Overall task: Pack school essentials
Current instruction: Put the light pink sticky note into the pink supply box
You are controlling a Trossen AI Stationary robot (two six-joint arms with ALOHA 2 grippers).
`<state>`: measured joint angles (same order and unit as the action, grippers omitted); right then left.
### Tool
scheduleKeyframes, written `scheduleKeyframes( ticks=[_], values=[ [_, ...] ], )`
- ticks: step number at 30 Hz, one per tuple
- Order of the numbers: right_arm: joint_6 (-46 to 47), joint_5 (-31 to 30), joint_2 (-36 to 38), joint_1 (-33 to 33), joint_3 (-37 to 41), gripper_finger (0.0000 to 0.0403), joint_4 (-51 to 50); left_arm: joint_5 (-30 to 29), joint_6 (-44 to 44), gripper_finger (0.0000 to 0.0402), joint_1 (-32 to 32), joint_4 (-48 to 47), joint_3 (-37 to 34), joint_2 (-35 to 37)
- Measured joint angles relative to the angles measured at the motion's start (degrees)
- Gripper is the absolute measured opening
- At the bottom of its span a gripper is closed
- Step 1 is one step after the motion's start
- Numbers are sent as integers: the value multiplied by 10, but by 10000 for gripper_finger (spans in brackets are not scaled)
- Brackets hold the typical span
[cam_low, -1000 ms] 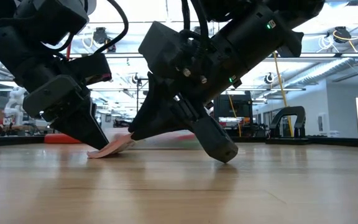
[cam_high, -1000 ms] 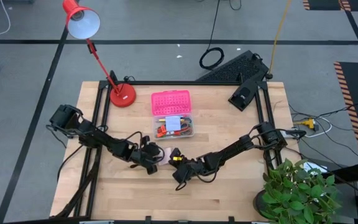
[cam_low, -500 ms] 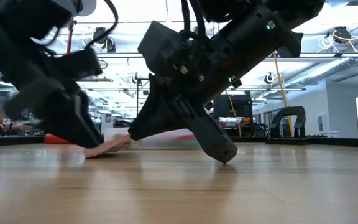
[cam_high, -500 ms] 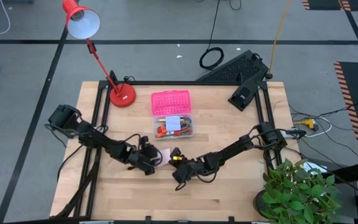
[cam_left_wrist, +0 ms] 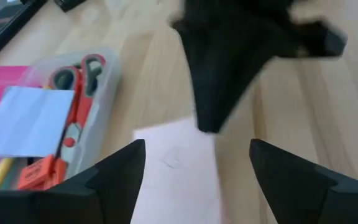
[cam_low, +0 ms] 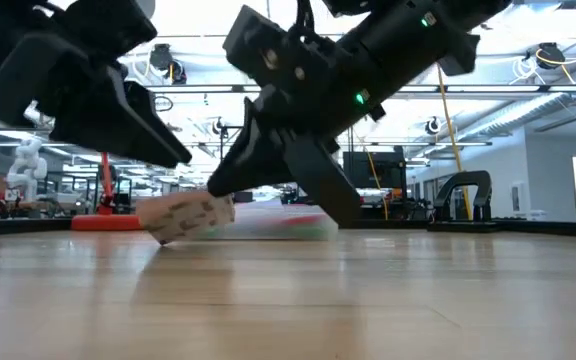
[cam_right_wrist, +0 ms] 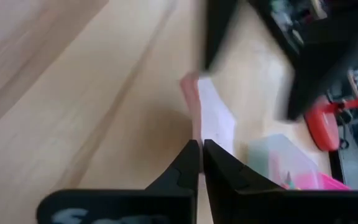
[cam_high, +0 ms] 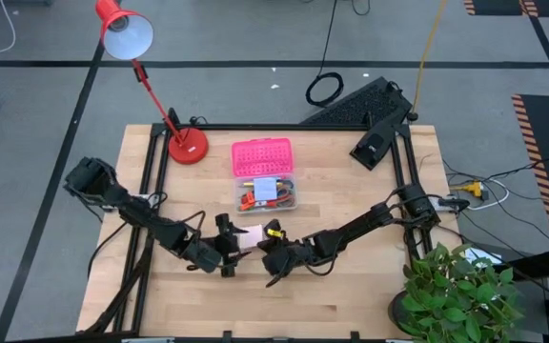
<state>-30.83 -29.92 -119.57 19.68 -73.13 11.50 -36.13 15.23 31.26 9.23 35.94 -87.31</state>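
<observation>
Between the two hands the pink note pad (cam_high: 250, 236) is held up off the bench in the right fingertips; left hand (cam_high: 225, 255) spread, right hand (cam_high: 269, 270) pressed together; slide one finger beneath its edge before pinching

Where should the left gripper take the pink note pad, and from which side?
Across its two opposite side edges, coming in low from its own side. The pink note pad is thin and already lies between the left gripper's open fingers. The shut right gripper pinches its far edge.
</observation>
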Motion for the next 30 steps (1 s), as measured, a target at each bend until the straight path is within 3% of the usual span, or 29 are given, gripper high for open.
scheduleKeyframes(
  ticks=[4,7,14,22,26,30],
  values=[
    [52,1,17,-9,0,5,-10,-6,-2,289,1,15,1,-42],
    [89,9,31,-16,0,5,-18,-50,-2,270,3,11,0,-75],
    [167,79,46,-35,-1,4,-45,-124,-16,211,10,14,1,-93],
    [190,107,47,-43,-2,8,-52,-134,-43,92,19,24,1,-93],
    [166,107,52,-41,-2,45,-78,-128,-64,20,23,30,2,-92],
    [176,89,67,-35,-2,125,-105,-120,-53,21,17,29,2,-91]
  ],
)
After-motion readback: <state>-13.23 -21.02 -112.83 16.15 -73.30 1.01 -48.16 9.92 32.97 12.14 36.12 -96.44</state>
